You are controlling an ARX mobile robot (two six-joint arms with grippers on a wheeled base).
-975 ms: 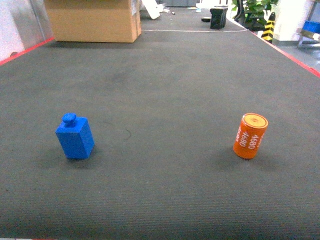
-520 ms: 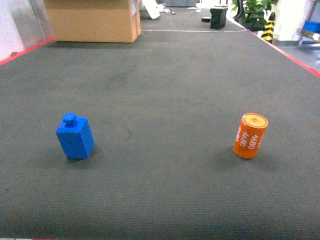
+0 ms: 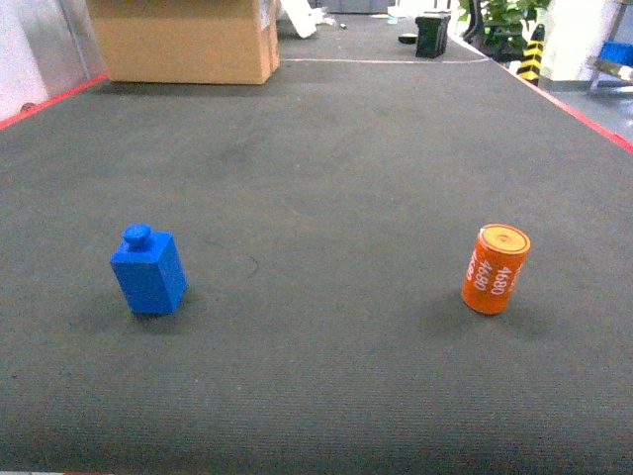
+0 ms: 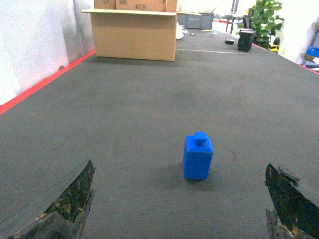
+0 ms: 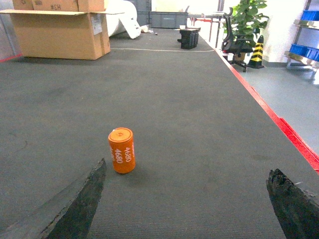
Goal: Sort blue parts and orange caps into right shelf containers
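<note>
Left end effector [image 4: 179,209]: fingers spread wide, nothing between them; only the two dark fingertips [image 4: 70,201] showed at the lower corners of the left wrist view. The blue part [image 4: 198,156] stood upright on the dark worktop [image 4: 149,99], knob up, long axis vertical. It lay straight ahead of the left end effector and slightly right of the centreline between the fingers, apart from both, no contact.

Right end effector [image 5: 187,209]: likewise released and empty, fingertips [image 5: 79,204] at the lower corners of its own view. The orange cap [image 5: 121,150] stood on end, long axis near vertical, pale lettering facing the camera. It lay ahead of the right end effector but offset toward the left finger, not centred.

Head view: blue part [image 3: 148,270] on the left, orange cap [image 3: 496,268] on the right, well apart, at about the same depth. Neither arm appeared in this view. Judged: left arm nearer the blue part, right arm nearer the cap; each needs a forward reach, the right one with a shift to the left first.

Containers: no shelf bins seen in any view with visible contents. A cardboard box [image 3: 183,40] sat at the far left end; its contents could not be seen. Neither piece sorted yet.
</note>
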